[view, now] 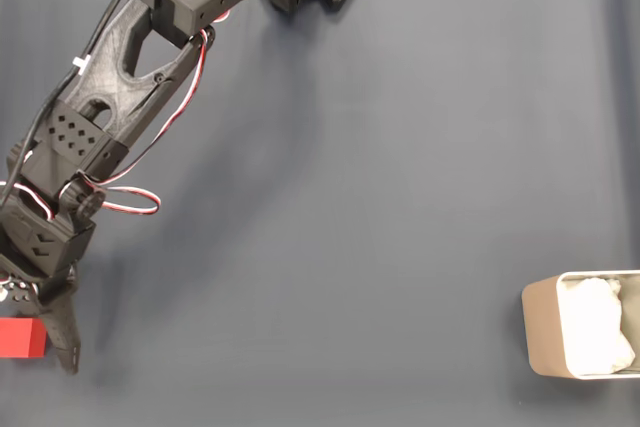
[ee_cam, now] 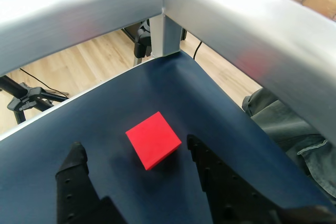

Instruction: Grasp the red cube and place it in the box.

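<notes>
Jaws of the gripper (ee_cam: 135, 149) stand spread, the red cube (ee_cam: 153, 139) lying between them, untouched. Fixed view's left edge crops the cube.

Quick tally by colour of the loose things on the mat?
Red: 1, the cube, lying between the open fingers of the hand.
Beige: 1, the box, white wadding inside.
Total: 2
</notes>
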